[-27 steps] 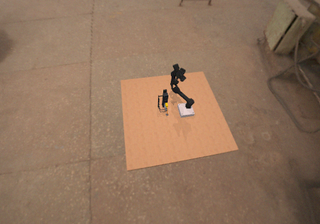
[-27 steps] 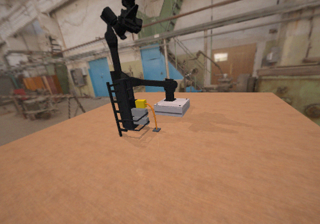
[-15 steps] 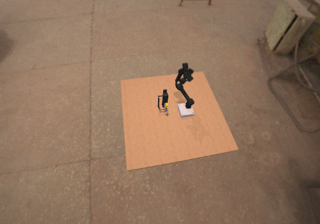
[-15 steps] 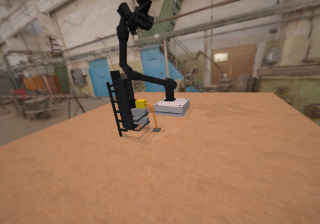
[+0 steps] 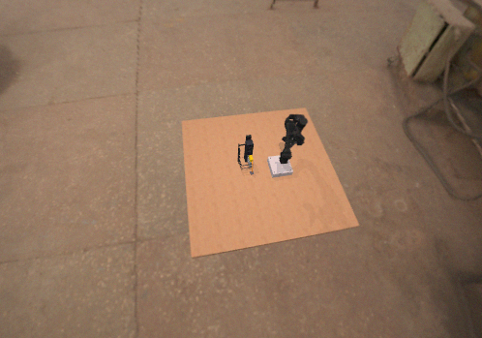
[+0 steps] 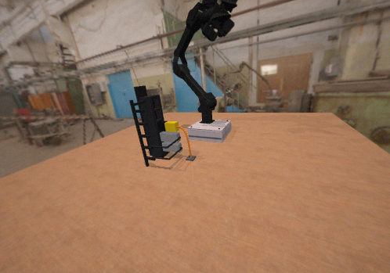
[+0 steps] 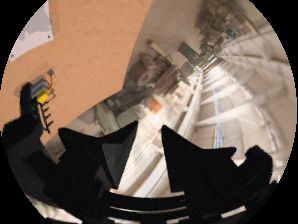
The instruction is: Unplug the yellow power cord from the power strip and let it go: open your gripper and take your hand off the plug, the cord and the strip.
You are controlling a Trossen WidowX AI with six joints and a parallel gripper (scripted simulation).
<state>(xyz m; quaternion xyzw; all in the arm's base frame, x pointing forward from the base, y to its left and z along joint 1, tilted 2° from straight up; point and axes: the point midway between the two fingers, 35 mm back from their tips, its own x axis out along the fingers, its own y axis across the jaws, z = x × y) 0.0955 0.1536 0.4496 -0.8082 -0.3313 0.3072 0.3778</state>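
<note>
Yellow blocky plug (image 6: 171, 126) sits in the black strip (image 6: 170, 141); black claw (image 6: 219, 9) aloft, part-closed, empty.

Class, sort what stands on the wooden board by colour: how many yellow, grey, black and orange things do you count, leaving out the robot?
Yellow: 1, the plug
Grey: 2, the blocks stacked under the plug
Black: 1, the upright rack
Orange: 1, the cord
Total: 5
</note>
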